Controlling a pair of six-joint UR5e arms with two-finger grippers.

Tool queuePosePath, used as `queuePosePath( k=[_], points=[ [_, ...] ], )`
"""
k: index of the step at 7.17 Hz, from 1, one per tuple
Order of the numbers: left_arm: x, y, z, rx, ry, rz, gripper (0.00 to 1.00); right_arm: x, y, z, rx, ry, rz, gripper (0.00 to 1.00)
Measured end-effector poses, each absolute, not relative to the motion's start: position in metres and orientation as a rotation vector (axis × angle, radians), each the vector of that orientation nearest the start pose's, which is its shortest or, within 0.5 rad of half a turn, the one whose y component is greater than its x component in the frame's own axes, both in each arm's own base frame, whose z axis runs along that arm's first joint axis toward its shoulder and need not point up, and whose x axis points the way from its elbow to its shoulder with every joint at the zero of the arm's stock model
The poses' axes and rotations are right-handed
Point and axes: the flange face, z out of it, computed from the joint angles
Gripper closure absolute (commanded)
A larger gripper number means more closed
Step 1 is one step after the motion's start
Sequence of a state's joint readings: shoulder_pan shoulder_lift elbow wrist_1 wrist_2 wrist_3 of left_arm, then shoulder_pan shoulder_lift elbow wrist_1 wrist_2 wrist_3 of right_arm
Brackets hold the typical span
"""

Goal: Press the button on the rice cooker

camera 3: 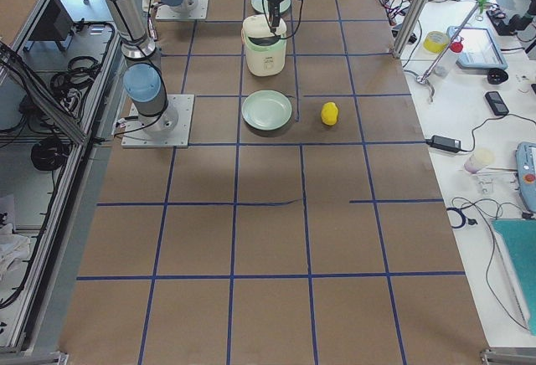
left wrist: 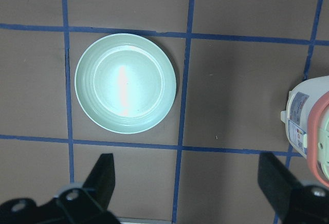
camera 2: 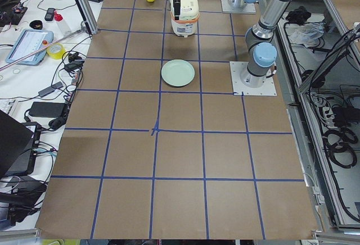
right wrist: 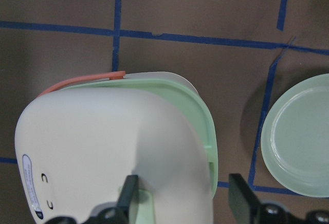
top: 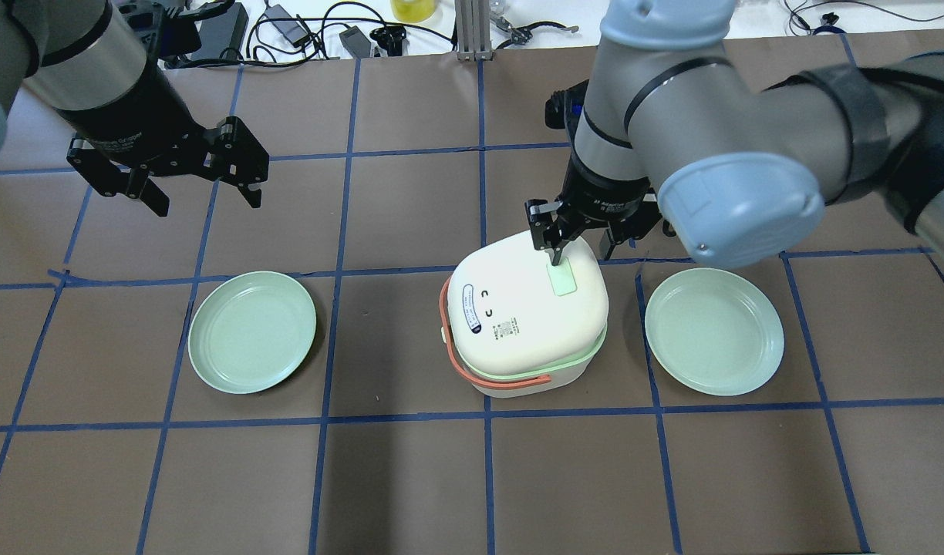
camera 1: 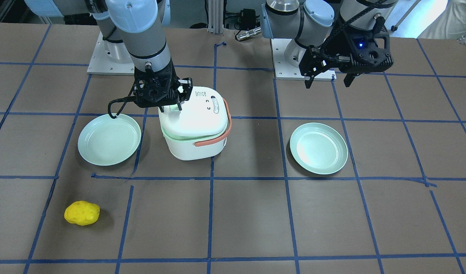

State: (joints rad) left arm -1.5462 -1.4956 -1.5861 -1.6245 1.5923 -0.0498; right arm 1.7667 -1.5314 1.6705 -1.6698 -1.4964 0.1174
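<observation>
Counting one rice cooker [top: 518,316], two green plates [top: 252,331] [top: 713,331], one yellow lump [camera 1: 82,213] on desk [top: 410,486]. Right pincer [top: 581,248] pointing straight down, spread, finger [top: 554,248] on cooker's button [top: 562,277] directly beneath. Left pincer [top: 203,199] hovering, spread wide.

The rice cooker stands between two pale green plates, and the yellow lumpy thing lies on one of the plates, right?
Not quite. The rice cooker does stand between the two pale green plates, but the yellow lumpy thing lies on the bare table, apart from both. The front-facing view shows it.
</observation>
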Motion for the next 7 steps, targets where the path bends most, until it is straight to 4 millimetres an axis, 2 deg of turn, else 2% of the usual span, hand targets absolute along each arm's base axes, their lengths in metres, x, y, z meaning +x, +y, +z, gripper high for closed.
queuePosePath(
  k=[3, 4, 5, 7],
  points=[
    [-0.120, -0.463, 0.511, -0.115, 3.118, -0.010, 0.00, 0.158, -0.508, 0.510, 0.098, 3.052, -0.051, 0.00],
    [-0.120, -0.463, 0.511, -0.115, 3.118, -0.010, 0.00, 0.134, -0.517, 0.528, 0.129, 3.052, -0.105, 0.00],
    [-0.120, -0.463, 0.511, -0.116, 3.118, -0.010, 0.00, 0.118, -0.521, 0.538, 0.119, 3.064, -0.138, 0.00],
    [-0.120, -0.463, 0.511, -0.115, 3.118, -0.010, 0.00, 0.105, -0.523, 0.545, 0.079, 3.097, -0.160, 0.00]
  ],
)
